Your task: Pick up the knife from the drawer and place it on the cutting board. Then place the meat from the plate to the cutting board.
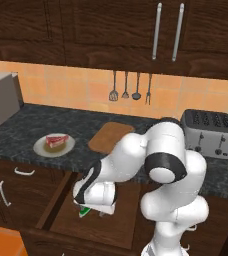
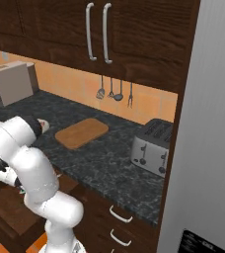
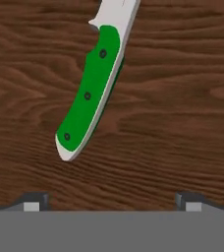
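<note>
From the left base view the arm folds down at 7 o'clock, tool (image 1: 97, 210) low in the drawer (image 1: 121, 210) over the knife (image 1: 85, 211), while the hand view shows spread, empty tips and the knife (image 3: 92, 88) toward 12 o'clock.

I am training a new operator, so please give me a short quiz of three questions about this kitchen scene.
1. True or false: the knife already lies on the cutting board.
2. Where is the meat? A) on the plate B) in the drawer C) on the toaster
3. Fill in: the gripper hangs over the knife with its jaws ____.

Key: 1 false; 2 A; 3 open.
</note>
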